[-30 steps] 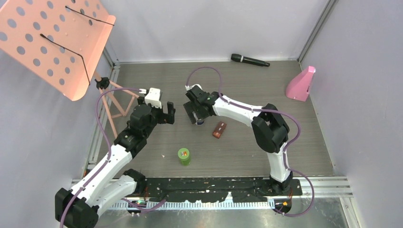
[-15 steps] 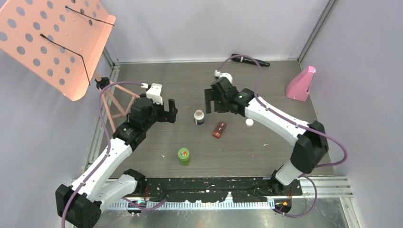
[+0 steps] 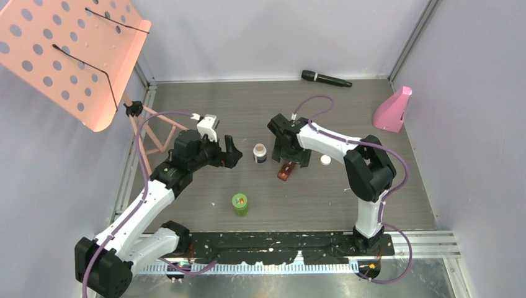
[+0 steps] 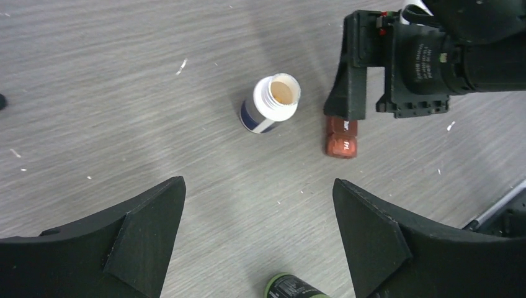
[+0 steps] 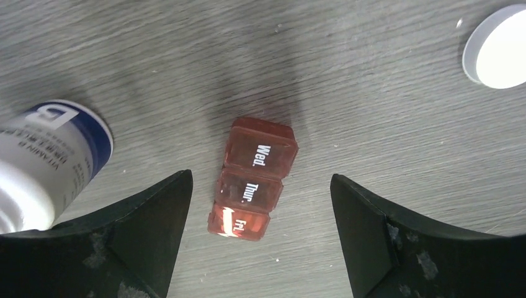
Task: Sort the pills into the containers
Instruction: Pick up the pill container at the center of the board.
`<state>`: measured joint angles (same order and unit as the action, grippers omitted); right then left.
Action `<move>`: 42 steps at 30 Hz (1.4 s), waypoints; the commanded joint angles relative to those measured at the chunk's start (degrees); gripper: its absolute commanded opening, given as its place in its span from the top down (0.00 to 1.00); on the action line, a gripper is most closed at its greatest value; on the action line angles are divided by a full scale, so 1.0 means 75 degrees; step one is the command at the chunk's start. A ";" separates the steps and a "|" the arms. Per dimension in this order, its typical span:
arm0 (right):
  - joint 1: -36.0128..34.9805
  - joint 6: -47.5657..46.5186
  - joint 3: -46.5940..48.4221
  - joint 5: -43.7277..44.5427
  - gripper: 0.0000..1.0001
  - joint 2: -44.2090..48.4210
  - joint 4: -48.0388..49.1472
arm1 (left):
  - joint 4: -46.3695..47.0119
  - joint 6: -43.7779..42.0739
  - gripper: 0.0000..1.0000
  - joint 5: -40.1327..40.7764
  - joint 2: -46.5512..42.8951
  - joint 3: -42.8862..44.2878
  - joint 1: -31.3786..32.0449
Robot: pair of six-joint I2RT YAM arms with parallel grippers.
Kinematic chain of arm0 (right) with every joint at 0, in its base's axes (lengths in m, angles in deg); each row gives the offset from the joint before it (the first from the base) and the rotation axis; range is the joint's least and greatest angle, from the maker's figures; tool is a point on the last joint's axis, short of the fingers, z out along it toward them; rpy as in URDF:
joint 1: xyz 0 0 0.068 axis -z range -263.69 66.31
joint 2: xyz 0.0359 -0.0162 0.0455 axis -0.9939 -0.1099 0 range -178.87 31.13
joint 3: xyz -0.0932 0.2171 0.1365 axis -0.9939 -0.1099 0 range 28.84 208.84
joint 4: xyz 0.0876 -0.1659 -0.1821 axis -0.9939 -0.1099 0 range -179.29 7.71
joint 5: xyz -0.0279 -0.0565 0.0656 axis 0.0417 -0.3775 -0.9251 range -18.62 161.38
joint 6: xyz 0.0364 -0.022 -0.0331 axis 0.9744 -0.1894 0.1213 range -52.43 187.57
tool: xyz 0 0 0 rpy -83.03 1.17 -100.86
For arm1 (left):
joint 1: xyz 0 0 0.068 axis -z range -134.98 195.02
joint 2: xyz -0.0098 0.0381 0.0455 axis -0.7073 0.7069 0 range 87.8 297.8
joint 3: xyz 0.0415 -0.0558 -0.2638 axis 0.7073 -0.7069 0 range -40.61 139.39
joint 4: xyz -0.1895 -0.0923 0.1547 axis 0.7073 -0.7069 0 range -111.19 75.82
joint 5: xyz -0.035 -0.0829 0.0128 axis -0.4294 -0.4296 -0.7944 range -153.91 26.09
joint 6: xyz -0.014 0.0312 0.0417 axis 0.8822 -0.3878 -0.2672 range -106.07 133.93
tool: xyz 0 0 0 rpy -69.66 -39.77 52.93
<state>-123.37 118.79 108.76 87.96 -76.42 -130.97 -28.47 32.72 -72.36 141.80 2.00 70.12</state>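
The white bottle [image 3: 260,153] stands uncapped at mid-table, a tan surface showing in its mouth [image 4: 271,104]; no loose pills show. Its white cap [image 3: 325,160] [image 5: 496,54] lies right of the brown-red day-marked case [image 3: 286,170] [image 5: 254,180]. My right gripper [image 3: 291,156] [image 5: 260,177] hovers open just above the case, a finger on each side, not touching. The left gripper [image 3: 232,155] [image 4: 258,183] is open and empty, left of the white bottle. The green-lidded bottle [image 3: 240,203] [image 4: 296,287] stands nearer the front.
A black microphone [image 3: 325,79] lies by the back wall. A pink wedge-shaped object [image 3: 392,110] stands at the back right. An orange perforated music stand [image 3: 68,56] overhangs the left side. The right gripper's body [image 4: 403,68] looms beside the case.
The right gripper left the white bottle, swung back and right, then came down over the case; the cap now lies on the table. The left gripper edged right toward the bottle.
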 commanded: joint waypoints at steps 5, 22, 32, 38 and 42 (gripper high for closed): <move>-0.0006 0.1229 0.0003 0.0211 0.14 -0.0280 0.0125 | 0.0437 0.0421 0.09 -0.0692 -0.0084 -0.0149 0.0003; 0.0044 0.1154 -0.0086 0.0640 0.24 -0.0661 0.0438 | 0.1858 0.1985 0.23 -0.1467 0.1381 -0.0392 0.0501; 0.0172 0.0786 -0.0434 0.0692 0.49 -0.0558 0.1101 | 0.2667 0.2648 0.28 -0.1453 0.2357 -0.0405 0.0636; 0.0227 0.0461 -0.0476 0.0741 0.56 -0.0325 0.1137 | 0.2832 0.2848 0.29 -0.1544 0.3042 -0.0233 0.0724; 0.0276 0.0328 -0.0428 0.0524 0.56 -0.0008 0.0850 | 0.3317 0.3368 0.31 -0.1589 0.3275 -0.0234 0.0896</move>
<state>-122.45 122.72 105.90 90.10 -80.60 -123.48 -9.80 54.07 -83.26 165.71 -1.33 75.56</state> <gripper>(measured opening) 0.515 0.703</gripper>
